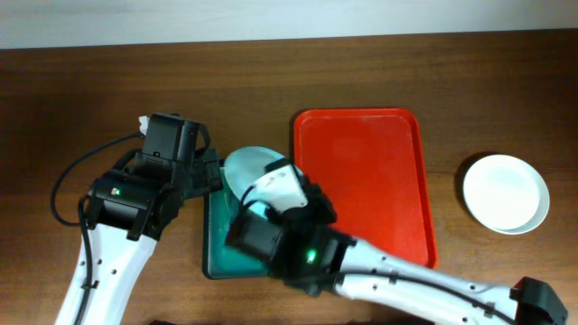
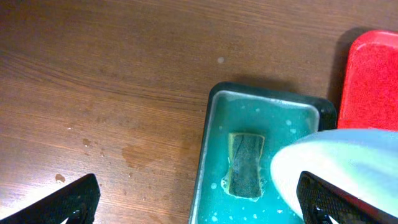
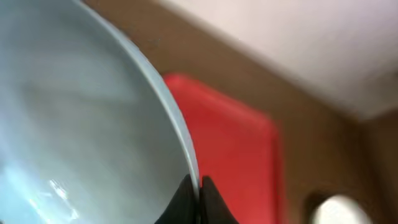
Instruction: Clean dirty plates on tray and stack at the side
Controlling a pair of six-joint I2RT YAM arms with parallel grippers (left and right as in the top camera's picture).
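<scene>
My right gripper [image 3: 196, 186] is shut on the rim of a pale-blue plate [image 3: 81, 130] and holds it tilted over the teal basin [image 1: 217, 253]; the plate also shows in the overhead view [image 1: 248, 167] and in the left wrist view [image 2: 339, 162]. My left gripper [image 2: 199, 202] is open and empty above the basin's left edge, beside the plate. A sponge [image 2: 245, 163] lies in the soapy water. The red tray [image 1: 361, 181] is bare. A clean white plate [image 1: 506, 192] sits at the right side of the table.
The basin [image 2: 267, 102] stands just left of the tray [image 2: 373, 81]. A few water drops mark the wooden table [image 2: 93, 93] left of the basin. A pale wall runs along the table's far edge.
</scene>
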